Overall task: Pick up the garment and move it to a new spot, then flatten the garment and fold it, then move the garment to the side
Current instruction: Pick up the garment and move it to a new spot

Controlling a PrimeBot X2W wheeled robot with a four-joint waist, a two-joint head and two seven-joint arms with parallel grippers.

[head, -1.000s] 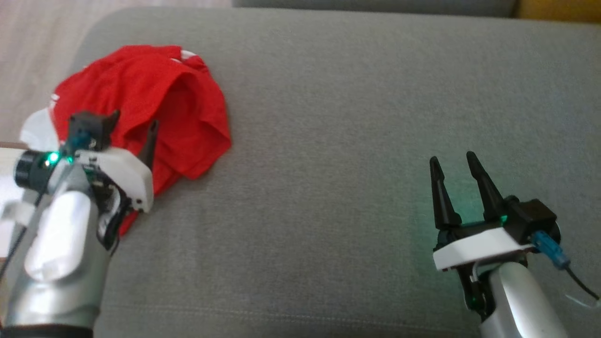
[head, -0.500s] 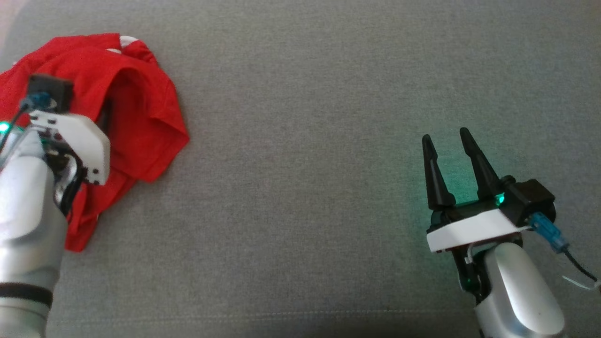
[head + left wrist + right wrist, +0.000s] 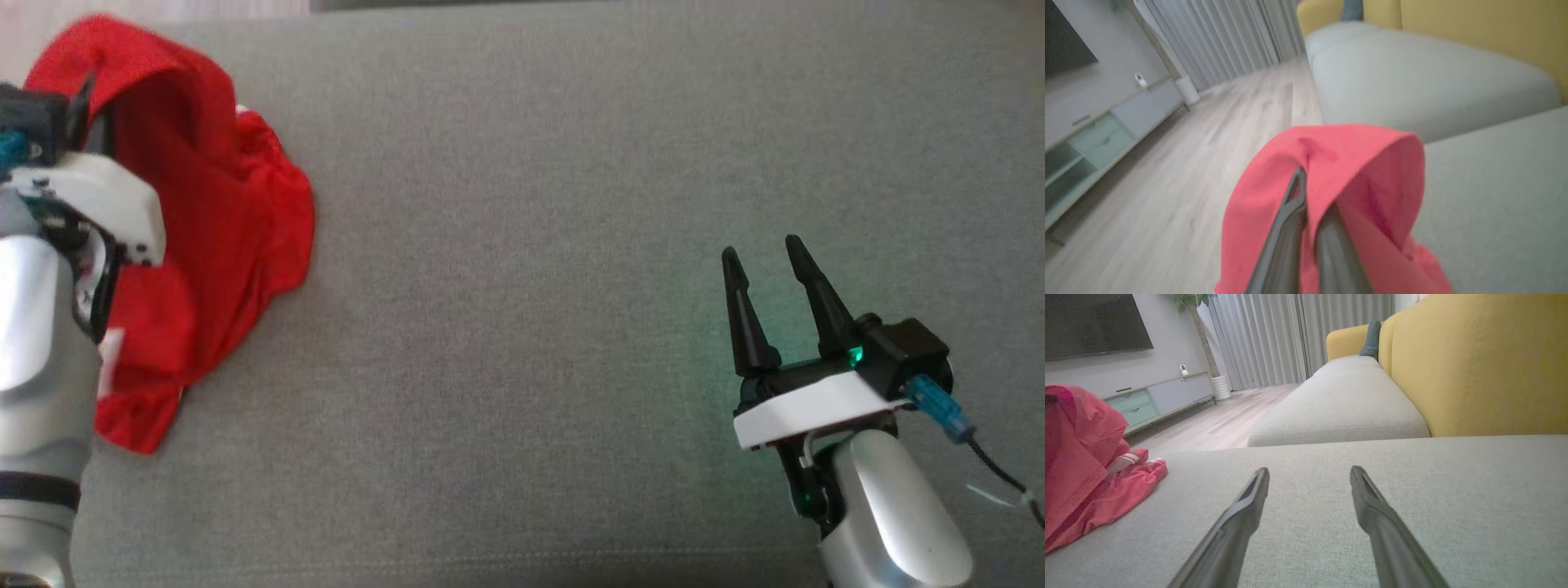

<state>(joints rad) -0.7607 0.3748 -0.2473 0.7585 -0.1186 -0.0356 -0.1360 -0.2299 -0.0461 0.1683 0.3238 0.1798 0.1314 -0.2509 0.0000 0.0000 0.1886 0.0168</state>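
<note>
On grey sofa cushion point(image 3: 531, 204), left pincer point(image 3: 1308, 194) pinches red garment point(image 3: 220, 220), right pincer point(image 3: 759, 255) spread.

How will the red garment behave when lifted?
Probably floppy: the red garment drapes in folds from the left gripper, shut on a pinch of cloth. Likely light, since that pinch holds it up. Its lower part lies on the grey cushion, so it may drag.

The garment point(image 3: 212, 212) is red with white stripes. The sofa seat point(image 3: 531, 286) is plain grey, its back point(image 3: 1486, 367) yellow. The cushion point(image 3: 1372, 339) is dark teal. The floor point(image 3: 1188, 134) is pale wood grain. The right gripper point(image 3: 761, 247) has 2 black fingers.
</note>
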